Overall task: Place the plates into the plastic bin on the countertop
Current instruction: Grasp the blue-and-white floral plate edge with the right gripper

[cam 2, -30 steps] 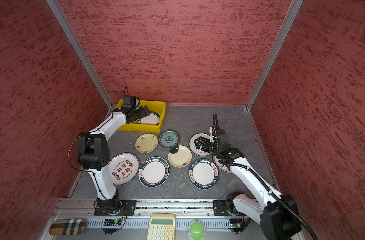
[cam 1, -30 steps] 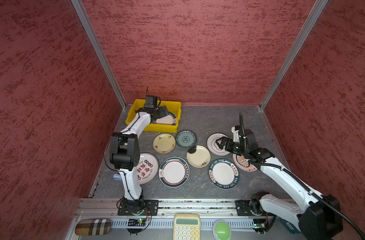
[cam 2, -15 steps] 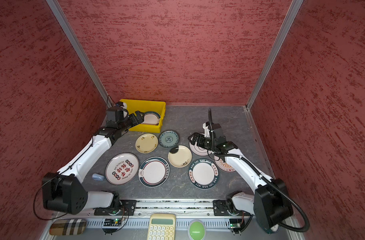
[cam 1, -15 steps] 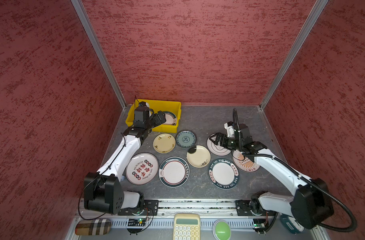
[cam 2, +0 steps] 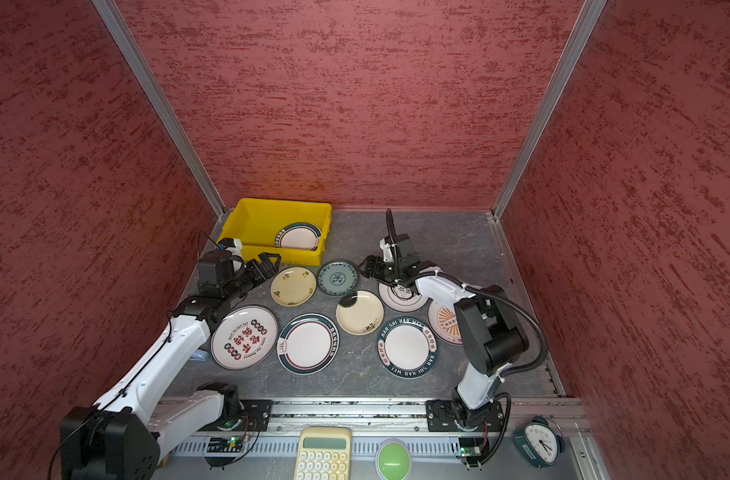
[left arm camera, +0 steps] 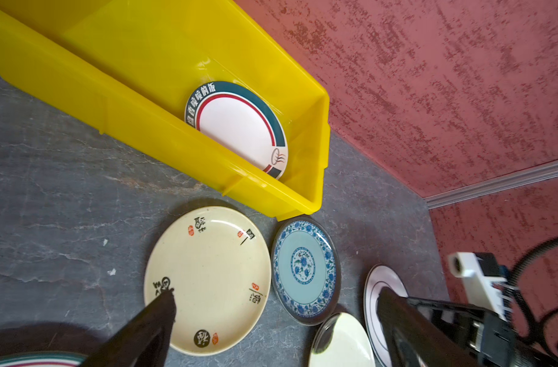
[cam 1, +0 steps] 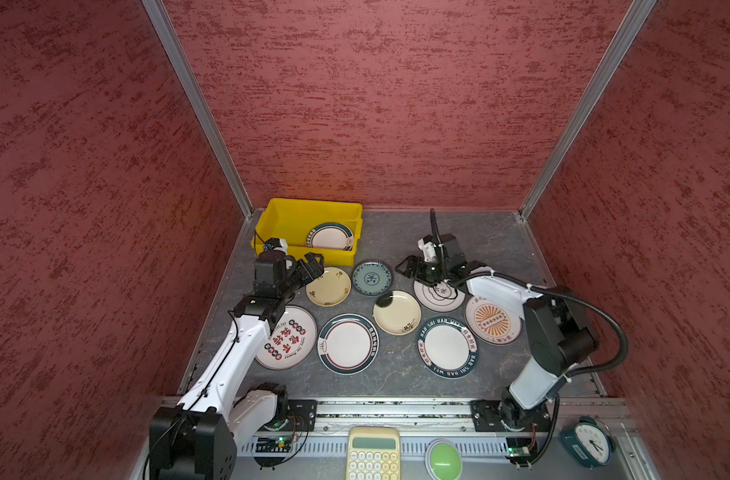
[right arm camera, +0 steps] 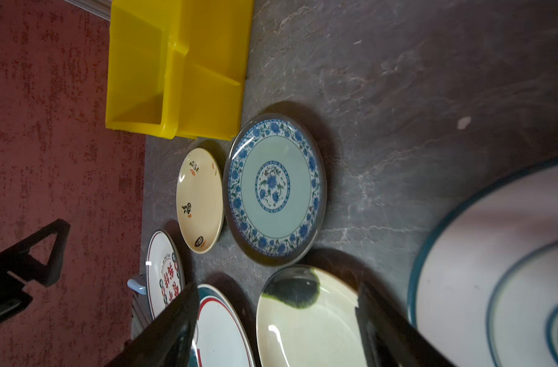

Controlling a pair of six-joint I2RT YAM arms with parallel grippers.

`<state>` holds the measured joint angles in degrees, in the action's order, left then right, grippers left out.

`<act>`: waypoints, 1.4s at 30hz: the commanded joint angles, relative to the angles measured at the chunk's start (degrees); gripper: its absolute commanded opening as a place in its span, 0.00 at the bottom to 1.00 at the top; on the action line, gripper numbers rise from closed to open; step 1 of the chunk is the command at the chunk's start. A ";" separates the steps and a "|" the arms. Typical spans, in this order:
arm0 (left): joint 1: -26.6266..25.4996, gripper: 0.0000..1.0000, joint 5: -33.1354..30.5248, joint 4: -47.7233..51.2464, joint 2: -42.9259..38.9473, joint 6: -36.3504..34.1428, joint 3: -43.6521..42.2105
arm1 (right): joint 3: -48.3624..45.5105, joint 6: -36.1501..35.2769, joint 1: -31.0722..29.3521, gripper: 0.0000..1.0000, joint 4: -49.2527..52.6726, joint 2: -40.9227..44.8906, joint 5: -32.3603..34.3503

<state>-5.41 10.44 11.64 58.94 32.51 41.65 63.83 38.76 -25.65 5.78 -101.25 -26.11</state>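
Note:
The yellow plastic bin (cam 1: pixel 296 212) stands at the back left of the dark countertop (cam 1: pixel 396 237). A green-rimmed plate (cam 1: pixel 329 237) leans inside it, seen too in the left wrist view as the plate (left arm camera: pixel 239 130). Several plates lie flat in front: cream (cam 1: pixel 328 286), teal (cam 1: pixel 371 277), cream with a dark blot (cam 1: pixel 397 311), ringed white (cam 1: pixel 427 296). My left gripper (cam 1: pixel 313 266) hangs open and empty just in front of the bin, over the cream plate's edge. My right gripper (cam 1: pixel 408 268) is open and empty, low between the teal and ringed plates.
Nearer the front lie a red-lettered plate (cam 1: pixel 288 336), a green-and-red-rimmed plate (cam 1: pixel 347 343), a dark lettered-rim plate (cam 1: pixel 447 347) and an orange sunburst plate (cam 1: pixel 493 320). A calculator (cam 1: pixel 373 453), green button (cam 1: pixel 443 459) and clock (cam 1: pixel 587 442) sit beyond the front rail. Red walls close three sides.
My left gripper has drawn back out of the bin toward the front, leaving the plate inside. My right gripper has moved left and back toward the teal plate, its jaws somewhat narrower.

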 commanded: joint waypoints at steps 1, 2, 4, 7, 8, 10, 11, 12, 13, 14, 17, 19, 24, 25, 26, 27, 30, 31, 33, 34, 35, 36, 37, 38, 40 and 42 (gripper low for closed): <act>0.57 0.99 3.55 -2.10 -1.45 1.44 -0.64 | 4.59 0.49 -1.95 0.73 -1.57 -3.33 -0.04; 0.71 0.99 4.44 -2.06 -1.57 1.79 -0.82 | 5.17 0.77 -2.19 0.72 -1.95 -4.49 0.13; 1.56 0.99 7.05 -1.78 -1.37 3.06 -0.61 | 5.98 1.37 -2.21 0.70 -2.26 -6.31 0.66; 3.45 0.99 12.83 -2.26 -0.55 5.40 -0.17 | 8.07 1.32 -2.29 0.64 -0.53 -8.56 1.99; 3.73 0.99 13.99 -2.70 -0.41 6.12 -0.23 | 8.58 1.15 -2.32 0.64 -0.04 -9.00 2.74; 4.13 0.99 15.62 -4.05 -0.38 7.58 -0.77 | 9.70 0.79 -2.34 0.64 1.07 -9.97 4.29; 4.17 0.99 15.95 -4.84 -0.36 7.97 -0.97 | 10.18 0.62 -2.27 0.63 1.58 -10.52 4.76; 4.17 0.99 16.26 -5.29 -0.26 8.54 -1.34 | 10.70 0.29 -2.27 0.63 2.01 -11.13 5.12; 4.16 0.99 16.30 -5.69 -0.11 8.80 -1.56 | 11.13 -0.03 -2.29 0.62 2.22 -11.77 5.34; 4.10 0.99 16.37 -5.77 -0.06 8.93 -1.66 | 11.68 -0.32 -2.30 0.61 2.82 -12.35 5.85; 4.18 0.99 16.37 -6.25 0.60 9.04 -1.92 | 14.67 -1.96 -2.39 0.58 6.45 -14.49 7.21; 4.31 0.99 16.37 -6.59 1.18 9.06 -2.08 | 15.35 -2.31 -2.39 0.56 7.05 -15.17 7.49; 4.53 0.99 16.90 -8.05 2.17 9.81 -2.38 | 16.18 -2.31 -2.39 0.52 7.41 -16.57 7.42; 4.63 0.99 16.90 -8.35 2.30 9.85 -2.53 | 16.31 -2.07 -2.39 0.51 7.20 -16.93 7.29; 4.66 0.99 16.89 -8.54 2.32 9.96 -2.62 | 16.19 -1.67 -2.39 0.49 7.06 -17.25 6.86; 4.84 0.99 17.06 -8.60 2.49 9.94 -2.62 | 16.23 -1.31 -2.40 0.48 6.24 -17.71 6.18; 5.30 0.99 17.99 -8.77 3.17 10.03 -2.63 | 16.21 -0.20 -2.47 0.43 5.19 -18.95 5.23; 5.45 0.99 18.21 -8.83 3.37 10.12 -2.61 | 16.17 -0.15 -2.48 0.42 4.96 -19.19 5.13; 5.72 0.99 18.93 -8.83 3.47 10.30 -2.59 | 15.89 -0.09 -2.48 0.39 4.72 -19.55 5.24; 6.01 0.99 19.20 -8.90 3.51 10.40 -2.52 | 15.56 0.01 -2.42 0.39 4.34 -19.51 5.35; 6.32 0.99 19.41 -8.69 3.36 10.40 -2.38 | 15.09 0.19 -2.47 0.37 3.79 -19.52 5.44; 6.53 0.99 19.36 -8.29 3.14 10.51 -2.36 | 14.76 0.49 -2.48 0.35 3.18 -19.64 5.38; 6.75 0.99 19.34 -8.14 2.98 10.40 -2.36 | 14.58 0.60 -2.47 0.32 2.66 -19.76 5.20; 6.95 0.99 19.23 -8.13 2.76 10.39 -2.50 | 14.47 0.85 -2.47 0.29 2.10 -20.07 4.87; 6.99 0.99 19.09 -7.94 2.50 10.46 -2.62 | 14.26 1.30 -2.48 0.28 1.56 -20.55 4.65; 7.18 0.99 19.30 -7.71 2.60 10.27 -2.62 | 13.54 2.34 -2.46 0.26 1.30 -20.43 5.35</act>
<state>1.30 28.71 4.64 62.28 42.87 39.51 78.41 39.46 -27.90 9.26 -120.31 -20.82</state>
